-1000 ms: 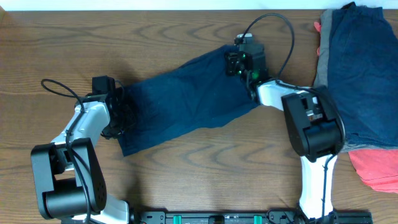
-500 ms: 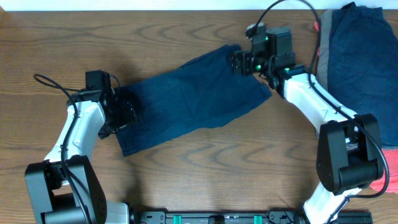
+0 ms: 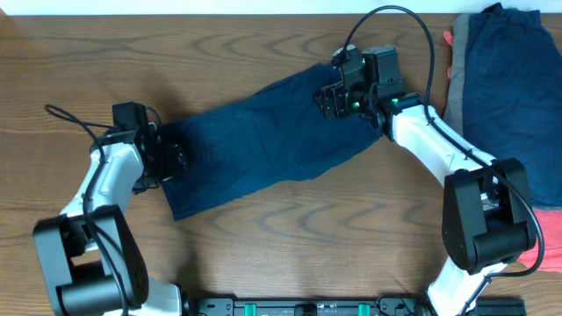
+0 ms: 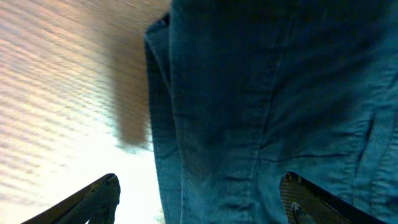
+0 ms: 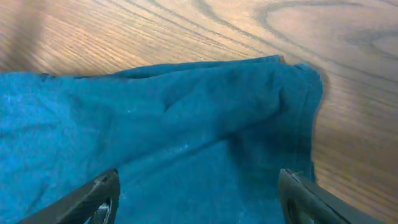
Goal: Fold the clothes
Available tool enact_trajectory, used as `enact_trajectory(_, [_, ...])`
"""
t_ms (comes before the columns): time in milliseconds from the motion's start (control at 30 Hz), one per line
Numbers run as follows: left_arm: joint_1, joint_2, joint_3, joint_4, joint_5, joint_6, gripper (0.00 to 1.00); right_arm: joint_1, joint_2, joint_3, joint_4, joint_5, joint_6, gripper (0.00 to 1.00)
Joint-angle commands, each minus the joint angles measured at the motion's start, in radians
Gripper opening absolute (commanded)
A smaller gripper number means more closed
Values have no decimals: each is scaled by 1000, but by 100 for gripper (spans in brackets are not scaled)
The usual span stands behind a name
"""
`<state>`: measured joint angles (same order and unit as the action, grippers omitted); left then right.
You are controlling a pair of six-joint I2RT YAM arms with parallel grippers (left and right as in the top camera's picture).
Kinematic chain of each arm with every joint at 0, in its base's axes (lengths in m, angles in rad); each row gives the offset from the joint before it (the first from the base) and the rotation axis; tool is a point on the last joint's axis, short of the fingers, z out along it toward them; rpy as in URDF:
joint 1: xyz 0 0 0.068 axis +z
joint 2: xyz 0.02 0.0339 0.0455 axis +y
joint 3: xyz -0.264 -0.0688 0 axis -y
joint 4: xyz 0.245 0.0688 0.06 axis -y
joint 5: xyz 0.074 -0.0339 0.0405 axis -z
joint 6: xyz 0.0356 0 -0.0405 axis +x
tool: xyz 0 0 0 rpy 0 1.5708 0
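The navy shorts (image 3: 263, 145) lay flat on the tabletop (image 3: 263, 35), their long axis running from about 8 o'clock to 2 o'clock in the overhead view. The left pincer (image 3: 176, 161) sat at the 8 o'clock end and the right pincer (image 3: 338, 95) at the 2 o'clock end, so each arm was nearest its own end of the garment. Both were released: in each wrist view the two fingers stood wide apart, with blue cloth filling the gap between them. From the left pincer the cloth stretched away toward 2 o'clock, and from the right one toward 8 o'clock.

Whether any fingertip touched the fabric could not be told, though the tips were in sight near the bottom of both wrist views. Which end carried the waistband was hard to make out. At 3 o'clock, well apart, a pile of other clothes (image 3: 505, 96) ran off the frame edge.
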<state>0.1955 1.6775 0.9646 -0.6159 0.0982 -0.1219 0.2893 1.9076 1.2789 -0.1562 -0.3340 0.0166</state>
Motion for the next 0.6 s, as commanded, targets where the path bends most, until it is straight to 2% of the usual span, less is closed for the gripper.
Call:
enact_trajectory(0, [2, 48, -12, 11, -4, 36, 84, 3, 2, -2, -2, -3, -19, 78])
enact_trajectory(233, [2, 116, -12, 24, 1, 36, 81, 3, 2, -2, -8, -2, -19, 72])
enact_trajectory(333, [2, 133, -12, 40, 34, 36, 72, 3, 2, -2, -12, 16, -18, 69])
enact_trajectory(500, [-9, 172, -12, 66, 71, 35, 49, 3, 2, -2, -12, 16, -18, 63])
enact_trajectory(567, [-16, 195, -12, 73, 74, 35, 37, 2, 2, -2, -13, 16, -17, 59])
